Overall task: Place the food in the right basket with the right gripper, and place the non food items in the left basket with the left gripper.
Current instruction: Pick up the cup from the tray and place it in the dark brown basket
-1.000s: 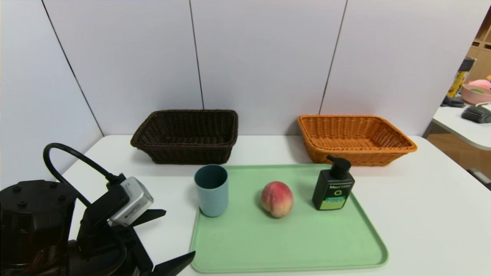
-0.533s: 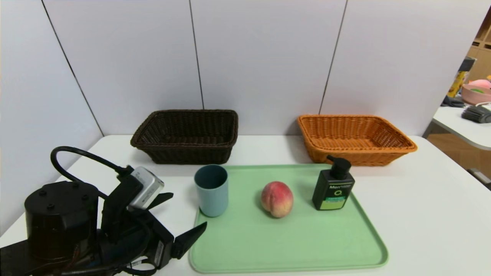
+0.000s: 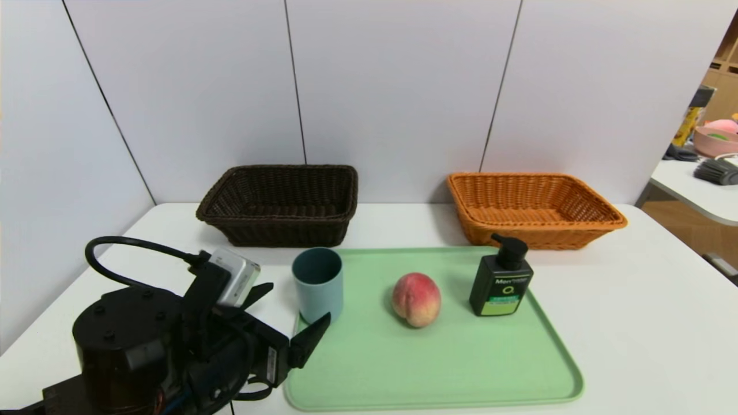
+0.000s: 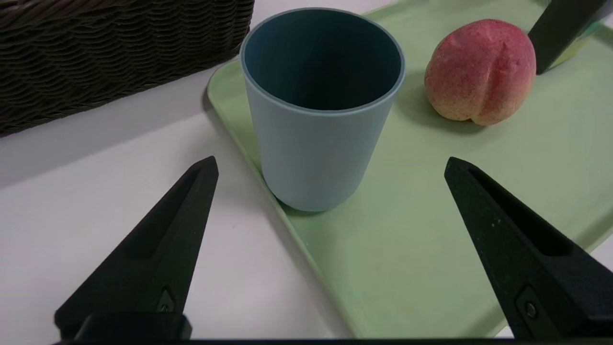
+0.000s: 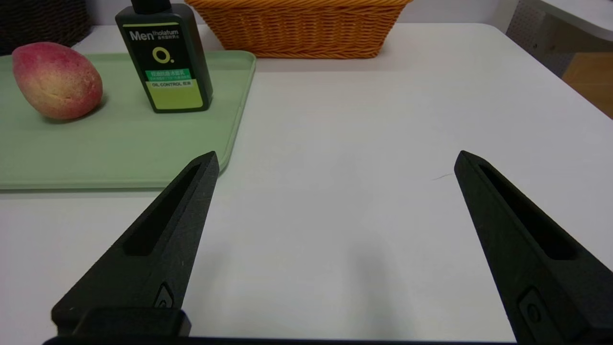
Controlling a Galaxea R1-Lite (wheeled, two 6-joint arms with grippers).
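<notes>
On a green tray (image 3: 432, 369) a grey-blue cup (image 3: 317, 286) stands upright at the left, a red-yellow peach (image 3: 416, 300) in the middle and a black pump bottle (image 3: 500, 285) at the right. My left gripper (image 3: 297, 304) is open just short of the cup (image 4: 321, 110). Its fingertips reach either side of the cup's near face without touching it. My right gripper (image 5: 336, 155) is open over bare table, to the right of the tray, and holds nothing. The dark brown left basket (image 3: 281, 204) and the orange-tan right basket (image 3: 533, 208) stand at the back.
The white table (image 3: 634, 323) ends at grey wall panels behind the baskets. A second table (image 3: 700, 193) with clutter stands off to the far right. In the right wrist view the peach (image 5: 56, 80) and the bottle (image 5: 170, 62) lie ahead to one side.
My left arm has moved forward and to the right, bringing its open fingers up to the cup. Nothing on the tray has moved.
</notes>
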